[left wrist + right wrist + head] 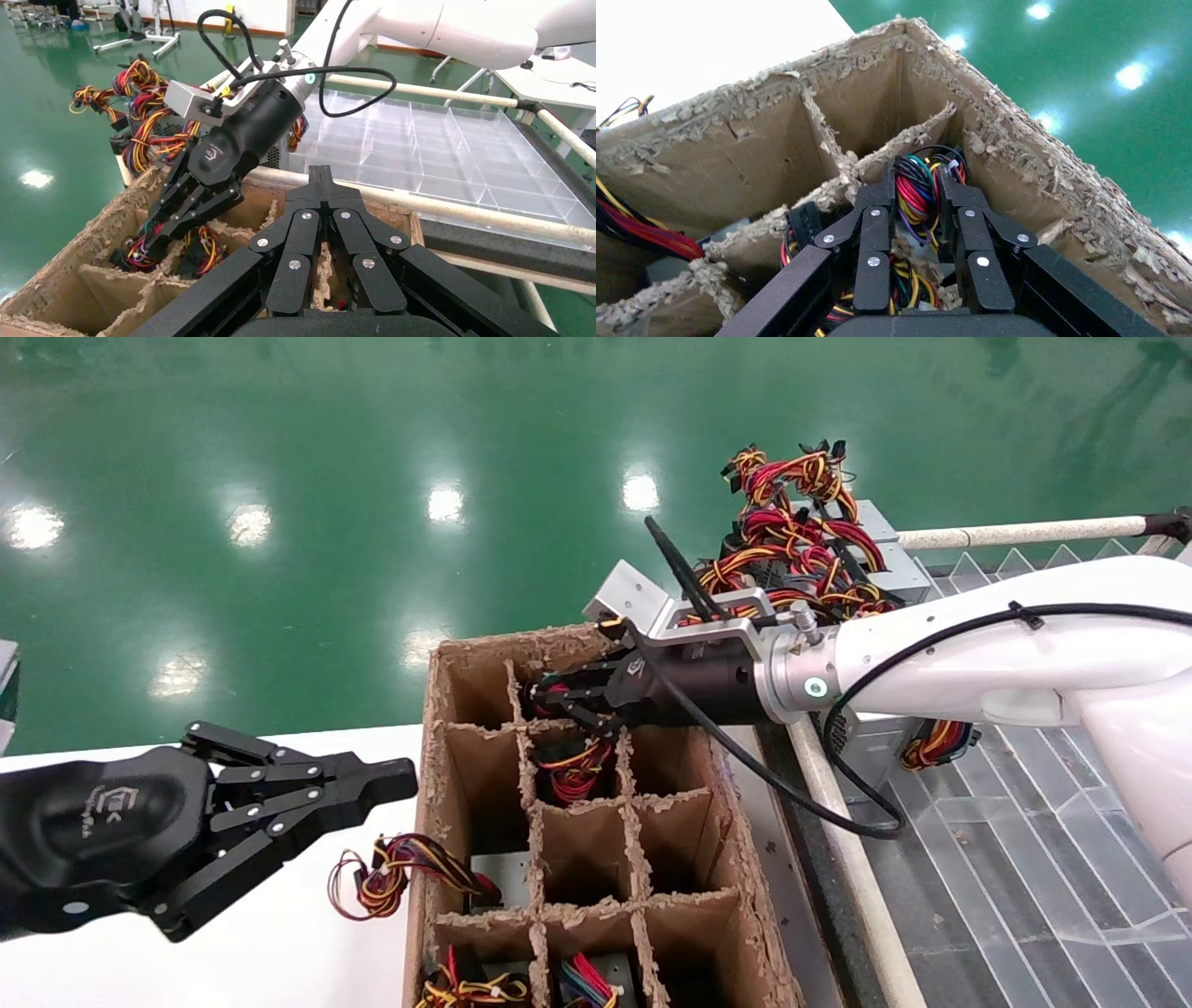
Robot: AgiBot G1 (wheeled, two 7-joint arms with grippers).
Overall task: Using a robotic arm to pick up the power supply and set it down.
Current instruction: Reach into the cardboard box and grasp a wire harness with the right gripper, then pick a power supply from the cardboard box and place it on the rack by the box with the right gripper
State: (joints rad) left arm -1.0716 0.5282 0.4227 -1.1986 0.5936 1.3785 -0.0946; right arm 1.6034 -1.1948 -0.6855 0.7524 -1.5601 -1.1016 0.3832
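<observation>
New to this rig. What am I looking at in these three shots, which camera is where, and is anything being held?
It is a two-armed robot. The wide shot comes from its head, looking down; the other two come from cameras on each wrist.

The right arm's hand reaches into a far middle cell of a worn cardboard divider box. Its wrist view shows the fingers on either side of a wire bundle in that cell, slightly apart. The bundle should belong to a power supply, whose metal body is hidden, and it looks not yet gripped or lifted.

The left arm's hand is idle, shut, over the white table beside the box.

More wired units are stacked past the box, next to a clear divided tray.
</observation>
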